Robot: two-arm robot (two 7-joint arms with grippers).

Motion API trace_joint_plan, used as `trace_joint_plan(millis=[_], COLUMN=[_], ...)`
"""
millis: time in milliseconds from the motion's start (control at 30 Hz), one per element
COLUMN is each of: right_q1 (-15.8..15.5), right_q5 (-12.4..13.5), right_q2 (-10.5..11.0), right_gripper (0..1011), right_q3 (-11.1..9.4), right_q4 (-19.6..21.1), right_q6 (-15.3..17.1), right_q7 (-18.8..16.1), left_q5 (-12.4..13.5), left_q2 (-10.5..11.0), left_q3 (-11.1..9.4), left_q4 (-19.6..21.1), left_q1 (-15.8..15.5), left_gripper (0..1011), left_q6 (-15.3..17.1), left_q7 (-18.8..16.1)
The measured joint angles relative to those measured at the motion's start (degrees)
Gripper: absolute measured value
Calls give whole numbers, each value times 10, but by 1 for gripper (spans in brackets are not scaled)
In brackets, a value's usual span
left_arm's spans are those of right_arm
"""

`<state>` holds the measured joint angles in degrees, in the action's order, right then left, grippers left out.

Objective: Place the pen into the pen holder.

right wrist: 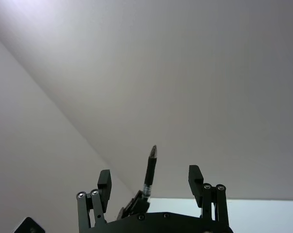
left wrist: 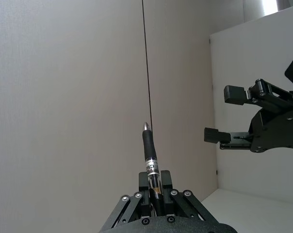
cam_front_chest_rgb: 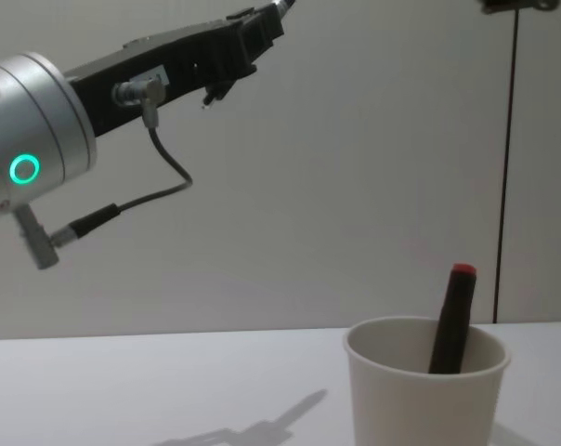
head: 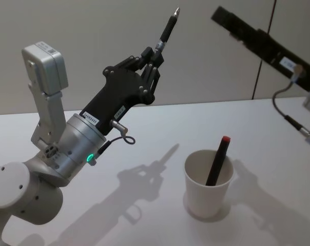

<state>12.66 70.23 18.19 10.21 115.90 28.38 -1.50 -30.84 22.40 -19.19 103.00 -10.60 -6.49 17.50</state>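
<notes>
Presently two pens, one cup (head: pixel 206 197): pen (head: pixel 168 26) clamped by left gripper (head: pixel 154 54), tip slanting up-right; red-capped pen (head: pixel 218 163) leaning in cup; right gripper (left wrist: pixel 223 114) wide.

The pen (head: pixel 168 28) has its lower end hidden between the clamped fingers of the left gripper (head: pixel 154 53), and the print on its band is too small to read. In the chest view the top edge cuts off nearly all of it, and the bottom edge cuts off the base of the pen holder (cam_front_chest_rgb: pixel 424 400). The holder's wall hides the lower end of the red-capped pen (head: pixel 218 161). The right gripper (left wrist: pixel 223 114) has its body cut off by the left wrist view's edge.
</notes>
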Motion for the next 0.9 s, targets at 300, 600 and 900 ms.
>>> trace_joint_plan(millis=[300, 600, 900], right_q1=[15, 28, 43], right_q5=[76, 91, 73], right_q2=[-23, -45, -67], right_gripper=[1001, 1001, 1001], right_q3=[19, 41, 63], right_q4=[0, -14, -36], right_q6=[38, 32, 3], right_q7=[60, 96, 111], left_q5=[0, 0, 0], left_q2=[0, 0, 0], left_q3=[0, 0, 0], left_q4=[0, 0, 0], left_q1=[0, 0, 0], left_gripper=[151, 151, 151], left_q6=[0, 0, 0], left_q7=[0, 0, 0])
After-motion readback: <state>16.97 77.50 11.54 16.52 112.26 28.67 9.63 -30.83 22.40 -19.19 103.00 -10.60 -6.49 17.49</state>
